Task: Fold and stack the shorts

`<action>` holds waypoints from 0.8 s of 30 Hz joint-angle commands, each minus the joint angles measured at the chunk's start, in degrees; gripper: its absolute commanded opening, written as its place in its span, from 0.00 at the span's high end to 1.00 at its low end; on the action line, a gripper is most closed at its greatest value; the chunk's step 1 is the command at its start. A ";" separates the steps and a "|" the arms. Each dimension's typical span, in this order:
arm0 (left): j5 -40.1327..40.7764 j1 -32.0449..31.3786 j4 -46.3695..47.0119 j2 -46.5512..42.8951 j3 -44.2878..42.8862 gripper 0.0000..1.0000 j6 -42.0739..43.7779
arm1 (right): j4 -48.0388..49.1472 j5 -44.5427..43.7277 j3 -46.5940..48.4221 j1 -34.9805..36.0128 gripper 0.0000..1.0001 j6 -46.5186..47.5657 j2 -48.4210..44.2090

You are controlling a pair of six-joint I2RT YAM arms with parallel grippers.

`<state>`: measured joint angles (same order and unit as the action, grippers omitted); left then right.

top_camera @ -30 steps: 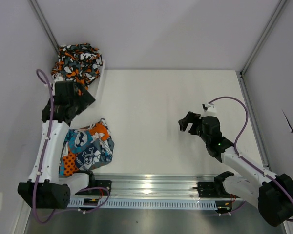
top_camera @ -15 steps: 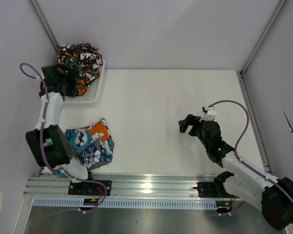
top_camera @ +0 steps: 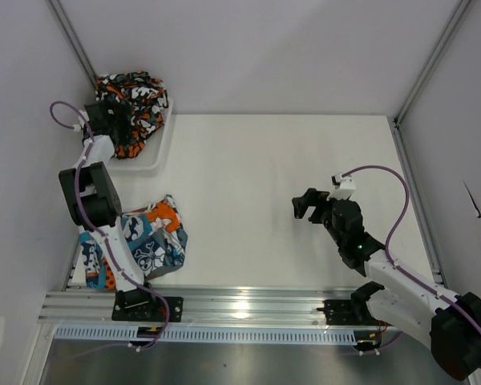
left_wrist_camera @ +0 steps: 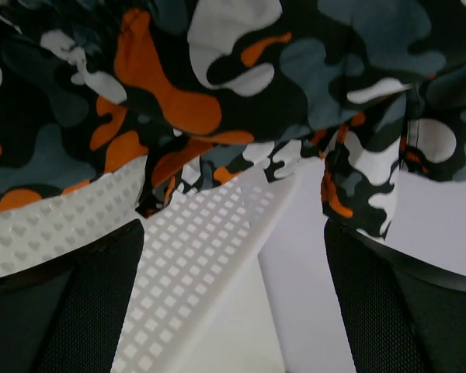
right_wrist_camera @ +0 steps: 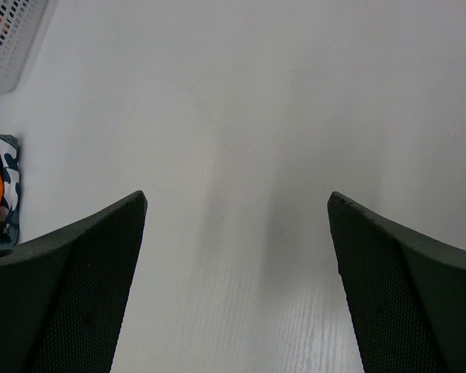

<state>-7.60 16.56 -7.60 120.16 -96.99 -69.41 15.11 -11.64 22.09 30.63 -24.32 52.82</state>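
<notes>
Overhead, the left gripper [top_camera: 116, 120] hung at the far-left corner over the white mesh basket [top_camera: 155, 157]. Its jaws were spread wide and empty, seemingly placed to take the camouflage shorts [top_camera: 138, 90] heaped inside. The patchwork shorts [top_camera: 156, 249] lay loosely bunched on the table [top_camera: 264, 168] beside the left arm's base. The right gripper [top_camera: 304, 205] hovered mid-table, jaws apart and holding nothing, probably parked out of the way.

Through the left wrist camera, two black fingers [left_wrist_camera: 78, 311] flanked the basket's rim, with rumpled orange, black, white and grey cloth spilling just beyond them, ungrasped.

From the right wrist, bare tabletop showed between its parted fingers [right_wrist_camera: 62, 287], with a scrap of patchwork print at the left edge.
</notes>
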 commanded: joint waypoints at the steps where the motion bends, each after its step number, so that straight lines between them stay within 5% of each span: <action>1: 5.92 0.05 7.24 3.05 -2.76 0.01 -4.77 | 3.08 -1.54 -0.29 0.30 0.01 1.02 -0.35; 7: 12.34 -0.38 11.55 9.56 -10.39 0.02 -5.82 | 3.34 -1.28 -0.11 0.30 0.00 1.11 0.36; 10: 14.45 -0.38 12.78 13.43 -14.10 0.13 -6.88 | 3.34 -1.02 -0.03 0.39 0.01 1.29 0.09; 11: 14.97 -0.38 12.95 15.09 -14.89 0.22 -7.06 | 3.26 -1.02 -0.11 0.39 0.01 1.38 -0.08; 12: 15.41 -0.38 13.48 15.89 -16.72 0.47 -7.06 | 3.26 -1.28 -0.11 0.39 0.01 1.46 -0.34; 15: 13.06 -0.38 15.77 18.70 -19.71 1.00 -6.97 | 3.26 -1.72 -0.29 0.39 0.01 1.90 -0.61; 24: 11.03 -3.28 20.95 7.91 -14.20 1.00 -2.84 | 4.22 -1.37 -0.03 0.48 0.00 2.69 1.59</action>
<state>4.29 14.83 7.79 136.31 -111.83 -74.39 16.03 -11.64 22.09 30.70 -23.14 54.00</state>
